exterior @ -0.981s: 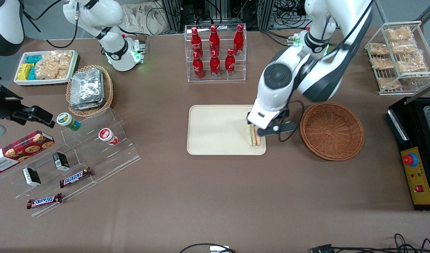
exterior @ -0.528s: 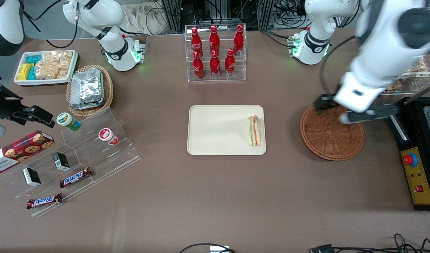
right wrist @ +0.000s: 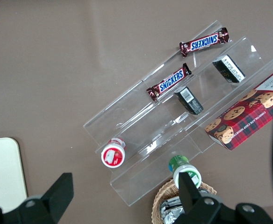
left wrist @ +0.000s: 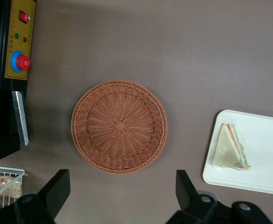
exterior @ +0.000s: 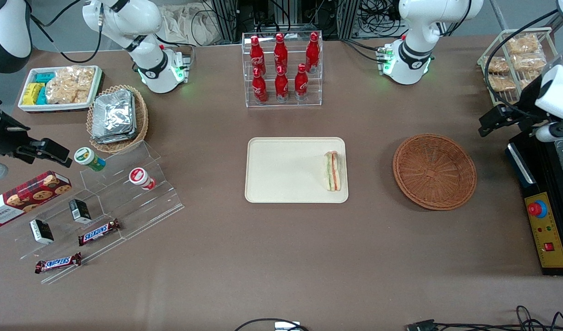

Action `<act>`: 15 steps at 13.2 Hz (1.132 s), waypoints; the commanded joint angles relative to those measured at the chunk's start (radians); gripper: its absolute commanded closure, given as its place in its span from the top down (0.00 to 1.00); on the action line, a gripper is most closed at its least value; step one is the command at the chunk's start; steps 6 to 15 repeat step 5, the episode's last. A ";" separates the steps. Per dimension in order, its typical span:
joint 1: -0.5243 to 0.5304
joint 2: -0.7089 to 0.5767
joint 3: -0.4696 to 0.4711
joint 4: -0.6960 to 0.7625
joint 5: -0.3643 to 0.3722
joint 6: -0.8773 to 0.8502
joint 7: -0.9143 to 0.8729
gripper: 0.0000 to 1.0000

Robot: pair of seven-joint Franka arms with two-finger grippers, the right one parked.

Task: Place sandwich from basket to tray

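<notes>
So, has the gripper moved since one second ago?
Yes. The gripper, jaws open, was over the tray at the sandwich; now it is past the basket, toward the working arm's end of the table.

On the table (exterior: 281,257): one sandwich (exterior: 333,171) on one tray (exterior: 281,170), one empty brown basket (exterior: 434,171), six red bottles (exterior: 281,69), two Snickers bars (exterior: 99,231); high above it, one end effector (left wrist: 122,200), fingers apart.

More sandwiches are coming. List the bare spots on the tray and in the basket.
The tray is bare except along its edge nearest the basket, where the sandwich lies. The basket holds nothing. The gripper, fingers open, hangs high over the table's working-arm end.
</notes>
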 commanded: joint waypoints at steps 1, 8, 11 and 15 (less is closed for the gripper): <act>-0.014 0.017 0.029 0.028 -0.005 -0.012 0.018 1.00; -0.011 0.036 0.029 0.039 -0.016 -0.012 0.016 1.00; -0.011 0.036 0.029 0.039 -0.016 -0.012 0.016 1.00; -0.011 0.036 0.029 0.039 -0.016 -0.012 0.016 1.00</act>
